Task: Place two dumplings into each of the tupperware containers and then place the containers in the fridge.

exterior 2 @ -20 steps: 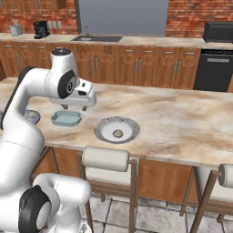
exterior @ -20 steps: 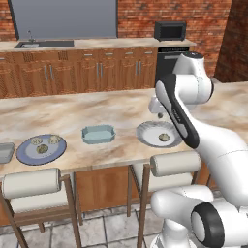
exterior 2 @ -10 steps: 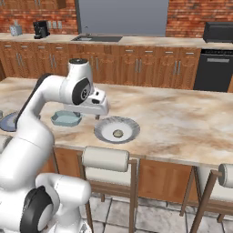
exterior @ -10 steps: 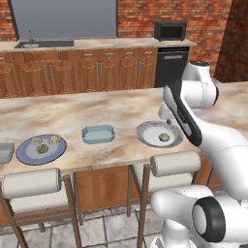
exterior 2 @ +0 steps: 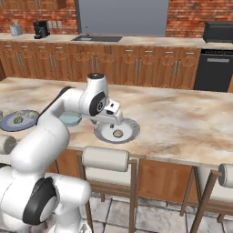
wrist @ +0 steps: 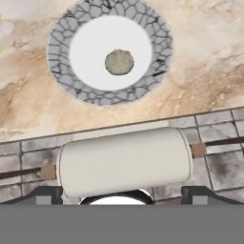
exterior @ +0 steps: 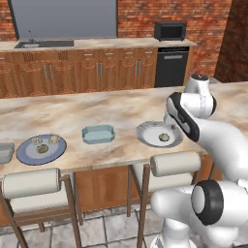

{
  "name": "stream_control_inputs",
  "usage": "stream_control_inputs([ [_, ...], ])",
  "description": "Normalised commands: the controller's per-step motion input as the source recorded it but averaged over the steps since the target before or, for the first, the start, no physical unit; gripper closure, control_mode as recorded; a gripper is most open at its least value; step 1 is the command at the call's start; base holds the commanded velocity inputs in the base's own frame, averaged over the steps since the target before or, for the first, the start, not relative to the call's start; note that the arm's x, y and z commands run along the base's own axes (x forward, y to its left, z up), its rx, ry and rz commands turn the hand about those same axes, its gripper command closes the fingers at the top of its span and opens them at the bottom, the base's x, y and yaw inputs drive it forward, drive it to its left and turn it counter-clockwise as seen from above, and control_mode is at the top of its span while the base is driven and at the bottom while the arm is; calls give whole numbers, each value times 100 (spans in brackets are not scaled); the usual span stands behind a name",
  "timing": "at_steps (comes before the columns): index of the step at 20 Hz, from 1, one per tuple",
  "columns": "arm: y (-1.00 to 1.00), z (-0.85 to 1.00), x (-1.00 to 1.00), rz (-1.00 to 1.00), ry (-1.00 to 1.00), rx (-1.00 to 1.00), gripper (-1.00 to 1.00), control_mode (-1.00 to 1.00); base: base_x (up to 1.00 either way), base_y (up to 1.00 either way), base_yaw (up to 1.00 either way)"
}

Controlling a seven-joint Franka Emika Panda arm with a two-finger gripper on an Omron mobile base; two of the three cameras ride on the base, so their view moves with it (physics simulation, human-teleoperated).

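Observation:
One dumpling (wrist: 119, 62) lies in the middle of a round white plate with a mottled rim (wrist: 57, 52) on the marble counter. My gripper (exterior 2: 110, 122) hangs short of that plate (exterior 2: 101, 133), above the stool in front, open, with nothing between its fingers; in the hand view its tips stand wide apart. Left of the plate sits the pale teal tupperware container (exterior: 98, 134), with nothing visible inside. Further left, three dumplings (exterior: 42, 148) rest on a blue-grey plate (exterior: 26, 156). The grey container (exterior: 5, 152) is cut off by the left edge. The fridge is out of view.
Stools with white padded backrests (exterior: 175, 163) (exterior: 30, 183) line the counter's front edge, one right below the white plate (wrist: 124, 162). Behind the island runs a wooden cabinet row with a sink (exterior: 30, 44), a black dishwasher (exterior: 170, 65) and a microwave (exterior: 169, 30).
The arm has swung right, toward the white plate, but is still short of it. The gripper's fingers have stayed wide open.

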Motion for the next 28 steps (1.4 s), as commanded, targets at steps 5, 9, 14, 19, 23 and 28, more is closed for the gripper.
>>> stream_control_inputs([
  [5,-29,-37,65,-4,6,0,-100,-100,0,0,0],
  [9,-3,-28,58,1,20,0,-100,-100,0,0,0],
  [14,-3,-37,49,8,12,0,-100,-100,0,0,0],
  [19,-3,-41,35,2,-5,1,-100,-100,0,0,0],
  [23,0,-47,36,2,1,1,-100,-100,0,0,0],
  [28,0,-30,40,0,10,2,-100,-100,0,0,0],
])
